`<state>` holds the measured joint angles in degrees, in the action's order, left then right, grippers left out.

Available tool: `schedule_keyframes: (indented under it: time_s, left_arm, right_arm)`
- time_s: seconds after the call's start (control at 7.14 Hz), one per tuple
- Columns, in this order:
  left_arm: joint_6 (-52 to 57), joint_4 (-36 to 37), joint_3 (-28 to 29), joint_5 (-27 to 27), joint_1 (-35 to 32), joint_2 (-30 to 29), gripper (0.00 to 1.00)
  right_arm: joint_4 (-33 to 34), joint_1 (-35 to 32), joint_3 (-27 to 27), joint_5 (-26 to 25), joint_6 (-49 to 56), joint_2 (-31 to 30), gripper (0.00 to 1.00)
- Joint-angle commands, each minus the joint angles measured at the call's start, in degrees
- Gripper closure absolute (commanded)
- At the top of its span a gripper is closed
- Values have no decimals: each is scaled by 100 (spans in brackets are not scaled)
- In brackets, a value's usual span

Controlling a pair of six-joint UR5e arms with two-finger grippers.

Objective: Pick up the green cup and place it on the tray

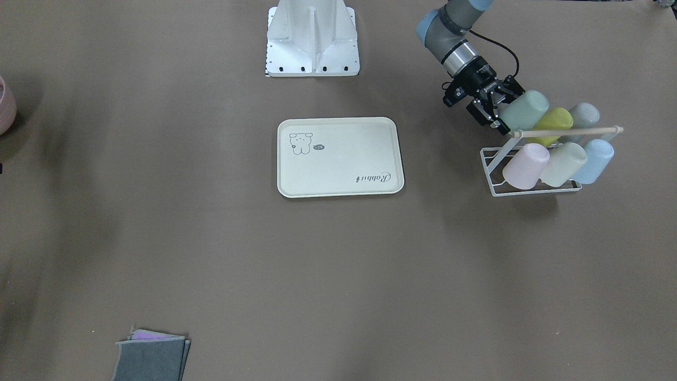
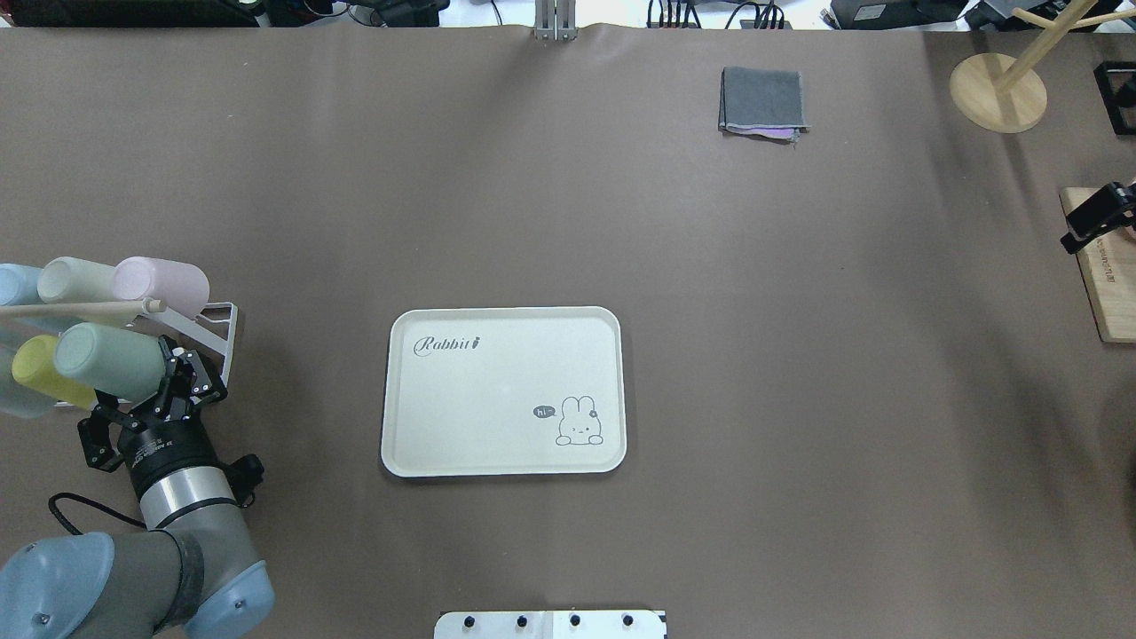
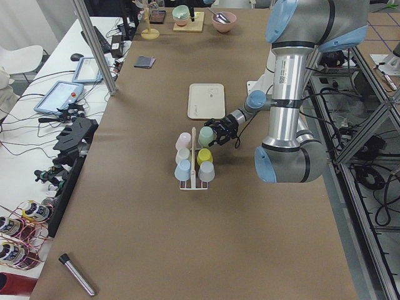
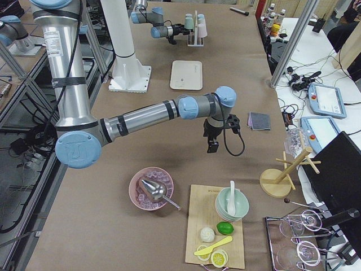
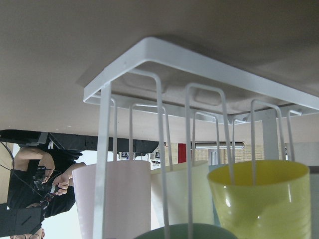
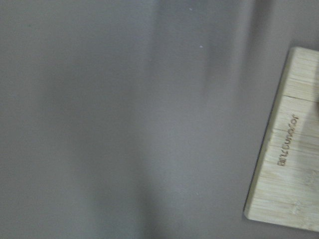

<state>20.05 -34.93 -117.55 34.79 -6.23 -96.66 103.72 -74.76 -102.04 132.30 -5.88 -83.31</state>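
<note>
Overhead exterior: brown table [image 2: 799,355] carrying the tray [image 2: 497,399].
Left gripper [image 2: 182,371]: sitting at green cup [image 2: 111,359] end; grip unclear.
Right gripper [image 2: 1099,213]: hanging; jaws open.

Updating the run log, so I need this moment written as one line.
green cup: on rack, not on tray | left hand: at its mouth, grip unclear | right hand: by wooden board

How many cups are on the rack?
6, all on the rack: green cup, yellow cup, grey cup nearer the robot; pink cup, cream cup, blue cup farther. None seems hidden.
</note>
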Motion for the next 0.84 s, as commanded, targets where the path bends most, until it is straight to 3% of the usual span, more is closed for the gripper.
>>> schedule_keyframes:
  time_s: [0.0,0.42,0.7]
  left_arm:
    - [-1,179,-258,2,-1,76,17]
    - [86,531,-786,10,-36,138,17]
    - [333,479,-1094,142,-54,60,17]
  right_arm:
    - [725,-494,70,59,183,-54,4]
    - [711,-1004,727,60,851,-115,4]
    - [614,-1032,835,16,1150,-281,4]
